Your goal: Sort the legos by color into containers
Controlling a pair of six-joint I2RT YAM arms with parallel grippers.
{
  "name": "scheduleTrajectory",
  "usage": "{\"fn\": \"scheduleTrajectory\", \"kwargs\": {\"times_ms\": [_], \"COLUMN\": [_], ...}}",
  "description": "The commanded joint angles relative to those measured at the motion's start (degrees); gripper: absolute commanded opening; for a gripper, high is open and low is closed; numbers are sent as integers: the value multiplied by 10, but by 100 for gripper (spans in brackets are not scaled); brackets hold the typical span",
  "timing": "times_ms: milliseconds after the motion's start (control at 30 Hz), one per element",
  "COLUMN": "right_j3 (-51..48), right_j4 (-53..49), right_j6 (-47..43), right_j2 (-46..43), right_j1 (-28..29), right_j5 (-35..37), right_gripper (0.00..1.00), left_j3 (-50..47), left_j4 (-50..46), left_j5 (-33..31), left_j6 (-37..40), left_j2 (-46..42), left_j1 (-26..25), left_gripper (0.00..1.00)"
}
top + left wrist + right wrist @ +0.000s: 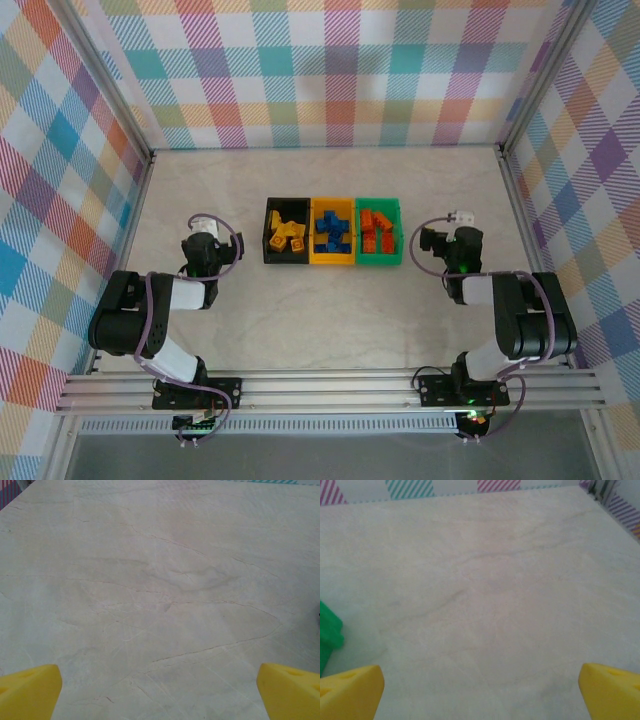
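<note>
Yellow bricks (288, 235) fill the black bin (267, 240), blue bricks (331, 232) the yellow bin (332, 262), and orange bricks (376, 230) the green bin (380, 264). By that showing the sort looks finished. In the overhead view no loose brick can be made out on the pale marbled table (300, 320), and no bin appears to hold a stray colour, though the pieces are too small to count or check one by one. The three bins stand side by side, walls touching, in a row at the centre of the overhead frame: black to the left, yellow in the middle, green to the right. The left gripper (160, 695) sits in the left middle of that frame, a little apart from the black bin. Its yellow fingers (30, 692) are spread wide over bare tabletop with nothing between them. The right gripper (480, 692) sits just beside the green bin, a corner of which shows at the left edge of its wrist view. Its fingers are likewise spread wide and hold nothing. Nothing seems left to do but confirm the result.
</note>
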Motion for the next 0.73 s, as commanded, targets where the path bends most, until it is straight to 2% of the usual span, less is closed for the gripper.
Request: {"fn": "scheduleTrajectory", "kwargs": {"times_ms": [0, 33, 700], "right_j3": [-10, -2, -5], "right_j4": [82, 48, 54], "right_j6": [7, 12, 11], "right_j2": [14, 4, 5], "right_j1": [-3, -3, -4], "right_j5": [-19, -16, -17], "right_gripper": [100, 100, 100], "left_j3": [-1, -1, 0], "left_j4": [17, 17, 15], "left_j5": [5, 4, 5], "left_j6": [-6, -6, -6], "left_j2": [-2, -2, -1], "left_j1": [0, 0, 0], "left_gripper": [100, 100, 100]}}
